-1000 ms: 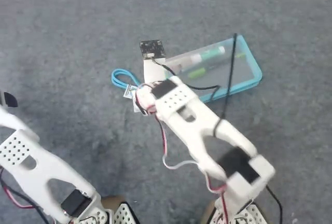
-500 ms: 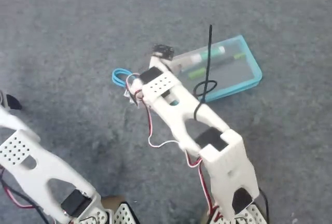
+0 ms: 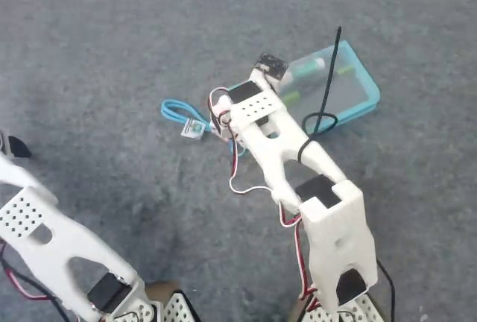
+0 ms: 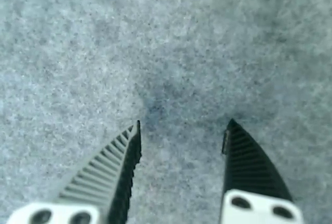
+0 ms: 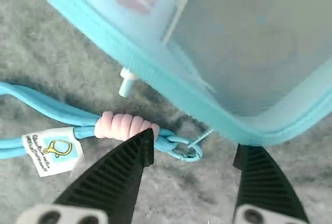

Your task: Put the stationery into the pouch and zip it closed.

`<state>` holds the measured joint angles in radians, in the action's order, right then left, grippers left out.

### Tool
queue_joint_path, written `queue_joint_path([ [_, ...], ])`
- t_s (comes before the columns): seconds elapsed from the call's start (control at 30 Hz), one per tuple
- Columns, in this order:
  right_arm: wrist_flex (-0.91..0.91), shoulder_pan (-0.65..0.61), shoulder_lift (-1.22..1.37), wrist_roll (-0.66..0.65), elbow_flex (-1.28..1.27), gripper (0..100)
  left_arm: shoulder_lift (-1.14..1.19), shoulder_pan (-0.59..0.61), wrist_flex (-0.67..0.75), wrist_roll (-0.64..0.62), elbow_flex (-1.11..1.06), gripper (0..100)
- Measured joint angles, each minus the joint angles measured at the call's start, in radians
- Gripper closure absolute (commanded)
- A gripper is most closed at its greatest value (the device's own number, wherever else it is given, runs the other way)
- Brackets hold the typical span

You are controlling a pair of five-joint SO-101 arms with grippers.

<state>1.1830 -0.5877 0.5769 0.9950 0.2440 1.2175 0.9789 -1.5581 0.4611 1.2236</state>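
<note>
The clear pouch (image 3: 339, 87) with a teal zip edge lies at the back right, with green and white pens (image 3: 307, 73) inside it. Its blue strap (image 3: 175, 109) with a white tag (image 3: 192, 130) trails to the left. My right arm (image 3: 257, 109) hangs over the pouch's left end. In the right wrist view my right gripper (image 5: 197, 146) is open, straddling the metal ring (image 5: 181, 150) that links the strap's pink beads (image 5: 127, 125) to the pouch's teal edge (image 5: 155, 73). My left gripper (image 4: 183, 128) stands open over bare grey felt.
Grey felt covers the whole table (image 3: 112, 54). My left arm (image 3: 45, 247) rests at the near left corner, far from the pouch. A black cable (image 3: 328, 83) rises from the right arm across the pouch.
My right arm has stretched farther back and to the right, onto the pouch's left end. The pouch has shifted slightly to the right and the strap has drawn out. The left arm has stayed put.
</note>
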Motion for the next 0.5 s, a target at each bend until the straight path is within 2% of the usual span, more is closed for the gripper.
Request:
queue_joint_path([
  [0.2, 0.000, 0.015, 0.066, -0.002, 0.034, 97.6, 0.000, 0.000, 0.000, 0.000, 0.000, 76],
  [0.5, -0.006, 0.021, 0.083, -0.002, 0.035, 99.2, 0.000, 0.000, 0.000, 0.000, 0.000, 76],
])
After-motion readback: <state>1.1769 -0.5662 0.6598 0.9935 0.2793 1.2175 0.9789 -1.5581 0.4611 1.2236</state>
